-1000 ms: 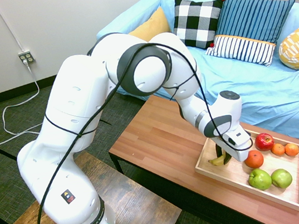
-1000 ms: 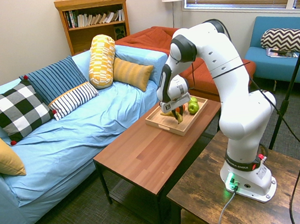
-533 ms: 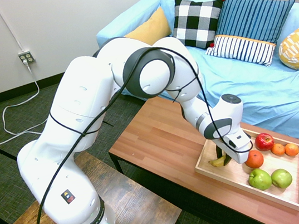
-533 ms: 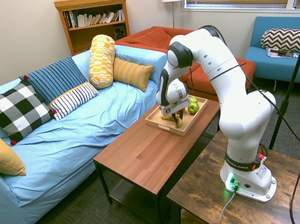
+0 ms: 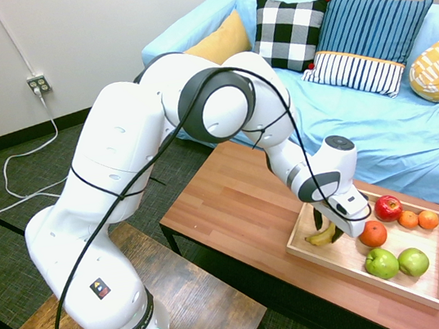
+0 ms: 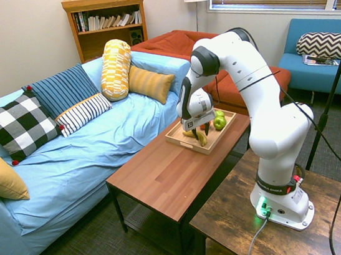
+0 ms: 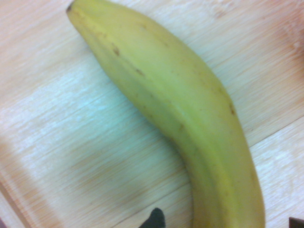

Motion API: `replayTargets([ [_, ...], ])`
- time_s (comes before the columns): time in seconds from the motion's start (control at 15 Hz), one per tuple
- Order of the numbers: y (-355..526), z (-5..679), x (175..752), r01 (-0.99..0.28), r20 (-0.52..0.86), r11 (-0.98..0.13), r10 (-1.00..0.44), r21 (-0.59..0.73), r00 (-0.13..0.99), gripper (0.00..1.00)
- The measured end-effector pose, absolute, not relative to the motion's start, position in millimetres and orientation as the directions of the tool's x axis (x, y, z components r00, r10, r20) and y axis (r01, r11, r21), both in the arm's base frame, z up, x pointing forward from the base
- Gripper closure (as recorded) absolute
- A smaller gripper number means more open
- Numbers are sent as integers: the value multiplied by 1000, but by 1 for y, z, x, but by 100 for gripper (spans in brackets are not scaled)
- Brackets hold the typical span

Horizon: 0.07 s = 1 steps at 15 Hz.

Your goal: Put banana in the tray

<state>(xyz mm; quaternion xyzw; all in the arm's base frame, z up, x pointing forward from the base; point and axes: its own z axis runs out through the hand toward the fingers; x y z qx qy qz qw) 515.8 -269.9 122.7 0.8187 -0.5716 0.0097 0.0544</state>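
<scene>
Landmark: tray (image 5: 433,281), light wood w/ low raised edges, on the reddish-brown tabletop (image 5: 233,200). Banana (image 5: 323,237): inside tray, lying on its floor nr one end; curved, yellow-green, dark tip, a few brown specks (wrist view). Gripper (image 5: 327,227): over same end of tray, pointing down, fingers spread, one on either side of banana. Also in tray: orange (image 5: 373,233) nr gripper; red apple (image 5: 388,208); two smaller oranges (image 5: 418,219) side by side; two green apples (image 5: 397,263) nr tray's long edge. Blue-covered sofa (image 5: 346,129): alongside tray's table.
</scene>
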Motion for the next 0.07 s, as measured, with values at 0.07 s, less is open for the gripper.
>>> replayTargets([
  [0.07,-270,135,514,-937,85,-344,-933,70,349,0],
])
